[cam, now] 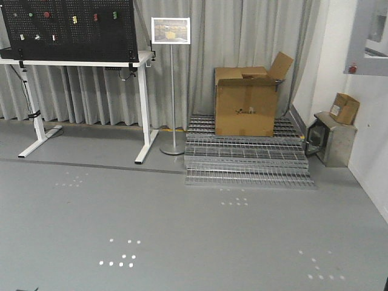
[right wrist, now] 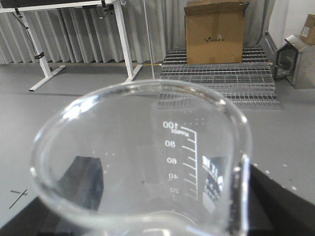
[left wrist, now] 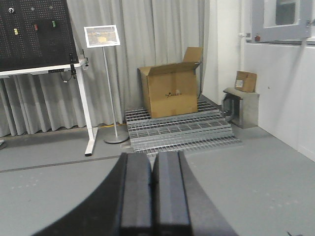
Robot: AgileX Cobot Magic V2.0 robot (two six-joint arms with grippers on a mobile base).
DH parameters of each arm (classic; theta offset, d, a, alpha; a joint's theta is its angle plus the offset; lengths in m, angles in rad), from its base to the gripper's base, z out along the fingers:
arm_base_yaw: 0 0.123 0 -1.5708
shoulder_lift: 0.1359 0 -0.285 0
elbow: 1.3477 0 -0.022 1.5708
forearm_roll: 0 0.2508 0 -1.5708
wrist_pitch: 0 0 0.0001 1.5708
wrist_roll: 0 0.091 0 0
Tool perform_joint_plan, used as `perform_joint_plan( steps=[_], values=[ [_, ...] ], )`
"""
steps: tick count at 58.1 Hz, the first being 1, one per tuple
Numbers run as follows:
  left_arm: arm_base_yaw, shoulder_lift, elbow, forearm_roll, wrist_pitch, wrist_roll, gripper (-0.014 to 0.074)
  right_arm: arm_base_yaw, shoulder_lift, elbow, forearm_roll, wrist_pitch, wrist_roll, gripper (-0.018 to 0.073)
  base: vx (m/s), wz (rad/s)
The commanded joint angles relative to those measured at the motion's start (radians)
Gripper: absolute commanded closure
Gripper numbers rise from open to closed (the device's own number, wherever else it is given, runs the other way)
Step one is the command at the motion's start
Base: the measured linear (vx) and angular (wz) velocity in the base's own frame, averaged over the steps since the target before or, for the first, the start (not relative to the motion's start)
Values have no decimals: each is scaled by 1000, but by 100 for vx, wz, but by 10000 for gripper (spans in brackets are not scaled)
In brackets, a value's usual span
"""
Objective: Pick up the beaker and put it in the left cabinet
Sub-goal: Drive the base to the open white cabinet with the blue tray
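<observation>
The clear glass beaker (right wrist: 142,147) with white graduation marks up to 100 fills the right wrist view, its mouth towards the camera. My right gripper (right wrist: 172,201) is shut on it, with one dark finger (right wrist: 81,182) seen through the glass on the left and the other (right wrist: 278,204) on the right. It hangs above the grey floor. My left gripper (left wrist: 151,158) is shut and empty, its two black pads (left wrist: 135,187) pressed together, pointing across the floor. The left cabinet is out of view. No gripper shows in the exterior view.
A brown cardboard box (cam: 245,100) sits on metal gratings (cam: 245,154). A sign stand (cam: 171,85) and a white-legged table (cam: 79,60) with a black pegboard stand to the left. A small metal box (cam: 330,139) and a grey-framed glass panel (left wrist: 283,19) are by the right wall.
</observation>
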Motion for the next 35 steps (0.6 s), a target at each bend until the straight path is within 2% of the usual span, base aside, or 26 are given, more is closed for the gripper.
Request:
perform_joint_plan(
  steps=[1, 35],
  values=[
    [-3, -18, 16, -7, -85, -4, 595, 0, 4, -31, -14, -76, -6, 562, 64, 11],
    [-3, -18, 16, -7, -85, -4, 595, 0, 4, -31, -14, -77, -5, 562, 63, 8]
  ],
)
